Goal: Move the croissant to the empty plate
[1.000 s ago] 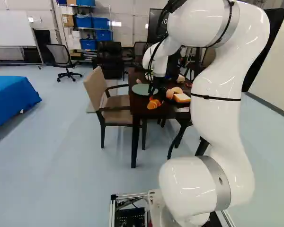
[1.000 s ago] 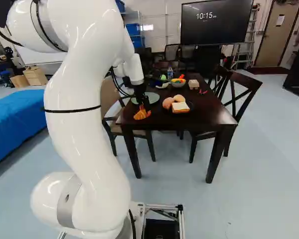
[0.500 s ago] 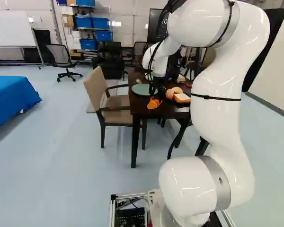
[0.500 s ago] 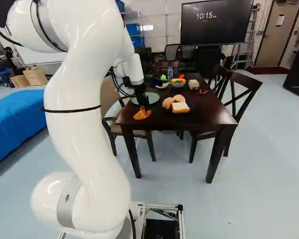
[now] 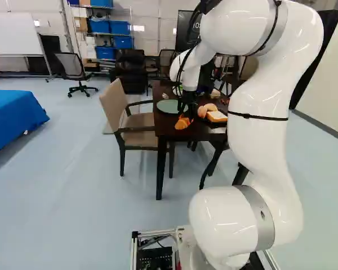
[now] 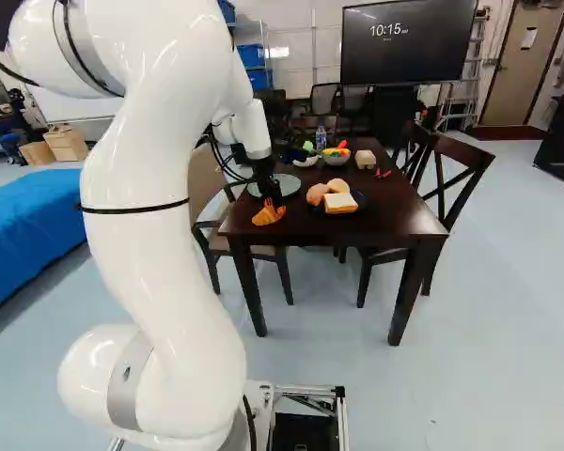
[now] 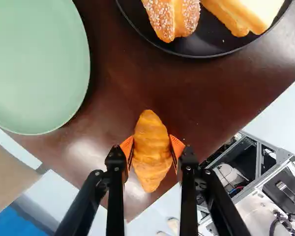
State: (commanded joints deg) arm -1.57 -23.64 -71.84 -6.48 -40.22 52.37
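I read this as the grasp step: the croissant [image 7: 149,125] is between the fingers of my gripper [image 7: 152,149], and the carry to the plate is what remains. It sits at the near left corner of the table [image 7: 137,78], close to the near edge. Whether it bears on the wood or hangs just over it, I can't tell from my cameras.

In the wrist view the jaws stand partway open, as far apart as the croissant's middle is thick. The orange pads [image 7: 127,148] touch it from both sides, so I take it as held, with both pointed ends sticking out past the fingers.

The empty plate, the green one [image 7: 37,69], lies by the table's left edge, farther in from the near edge than the croissant and apart from it. The black plate [image 7: 204,43], with a sugared bun [image 7: 172,14] and a slice of bread [image 7: 253,11], is off to the right, and I'd keep clear of it.

Next I'd want a straight lift, high enough to pass the green rim, then a short move inward and toward the left edge, a gentle lowering and a release. The crust looks soft, so I'd squeeze no harder; a loose grip could drop it off the corner.
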